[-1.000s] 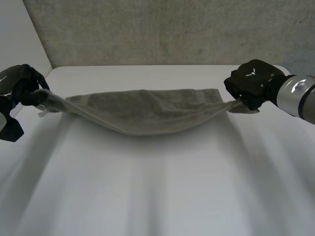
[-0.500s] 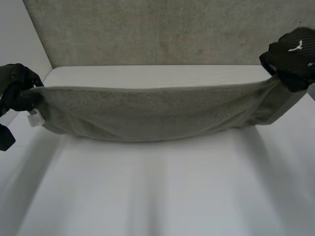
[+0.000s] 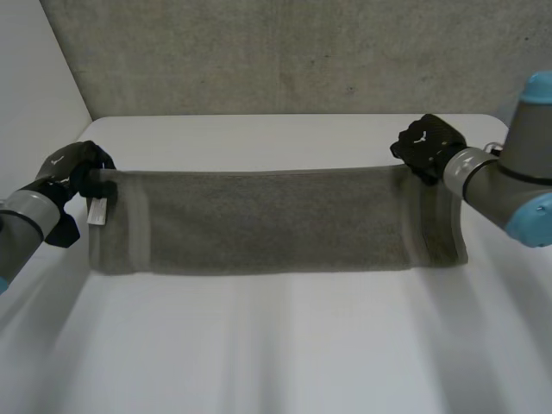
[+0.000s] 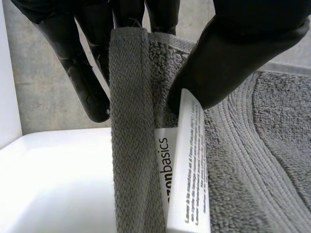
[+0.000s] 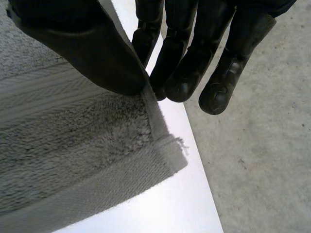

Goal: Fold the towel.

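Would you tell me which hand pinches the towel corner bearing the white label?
The left hand: the label hangs by its thumb; the right hand pinches a bare towel corner.

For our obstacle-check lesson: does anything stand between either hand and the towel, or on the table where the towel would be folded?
Nothing visible does. The left hand and the right hand each already pinch a far corner of the towel, and the white table in front of it is bare.

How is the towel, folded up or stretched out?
Stretched out: the grey towel spans wide and flat between the left hand and the right hand, each pinching one corner. Whether it is doubled over, cannot tell.
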